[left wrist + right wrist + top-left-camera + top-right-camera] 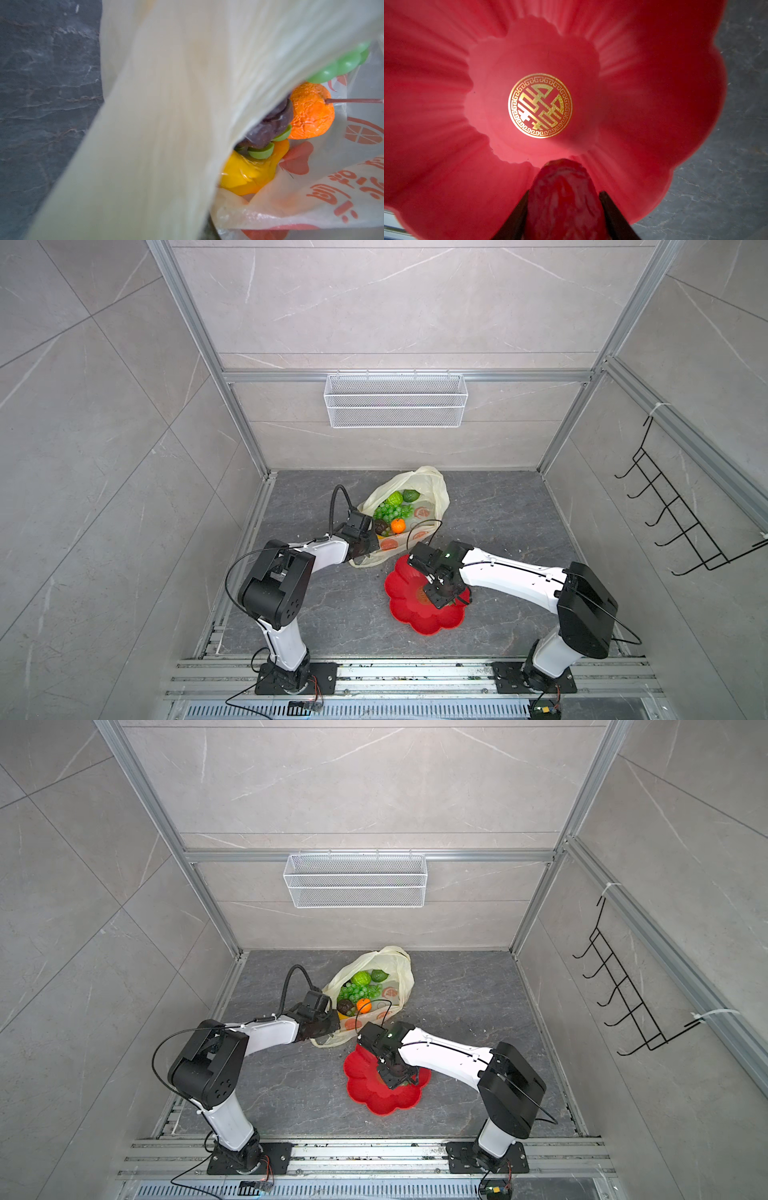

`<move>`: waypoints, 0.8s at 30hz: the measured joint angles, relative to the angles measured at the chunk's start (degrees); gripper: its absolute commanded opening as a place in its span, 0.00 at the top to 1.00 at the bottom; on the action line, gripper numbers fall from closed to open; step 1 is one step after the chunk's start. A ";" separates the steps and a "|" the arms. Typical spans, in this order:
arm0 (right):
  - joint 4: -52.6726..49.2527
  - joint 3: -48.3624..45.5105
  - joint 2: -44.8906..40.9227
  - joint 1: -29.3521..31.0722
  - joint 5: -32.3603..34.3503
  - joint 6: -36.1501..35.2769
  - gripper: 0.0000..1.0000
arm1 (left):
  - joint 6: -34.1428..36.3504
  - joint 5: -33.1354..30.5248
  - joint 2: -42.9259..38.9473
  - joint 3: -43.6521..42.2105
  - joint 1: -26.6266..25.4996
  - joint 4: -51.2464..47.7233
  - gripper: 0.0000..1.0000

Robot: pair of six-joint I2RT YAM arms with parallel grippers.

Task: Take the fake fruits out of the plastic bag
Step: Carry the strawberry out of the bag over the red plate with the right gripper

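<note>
In the right claw (pixel 564 191), clamped across its middle, a seemingly light, stiff red plastic strawberry (pixel 562 214) is being held over the red flower-shaped plate (pixel 654 104), while the flimsy cream-yellow plastic bag (pixel 434 485) of other fake fruits (pixel 390 512) is being pinched by the closed left claw (pixel 364 549).

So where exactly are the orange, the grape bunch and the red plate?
orange (pixel 397 525): in a top view, on its rounded top.
grape bunch (pixel 388 512): in a top view, mid-cluster.
red plate (pixel 405 599): in a top view, on a bare petal.

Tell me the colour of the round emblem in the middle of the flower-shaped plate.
Gold emblem on the red plate, clearest in the right wrist view.
</note>
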 measured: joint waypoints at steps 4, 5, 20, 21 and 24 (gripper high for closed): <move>0.09 -0.15 1.79 0.72 0.22 0.00 0.52 | 0.00 0.00 0.00 0.00 0.00 0.00 0.94; 0.09 -0.17 2.23 0.83 0.26 0.00 0.52 | 0.00 0.00 0.00 0.00 0.04 -0.02 0.94; 1.29 -1.68 6.38 1.38 2.10 0.00 0.48 | 0.00 0.07 0.00 0.00 0.04 -0.02 0.94; 1.38 -1.70 6.56 1.38 2.19 0.00 0.47 | 0.00 0.04 0.00 0.00 0.04 -0.02 0.94; 1.64 -1.73 6.95 1.38 2.40 0.02 0.45 | 0.00 0.04 0.00 0.00 0.04 -0.02 0.94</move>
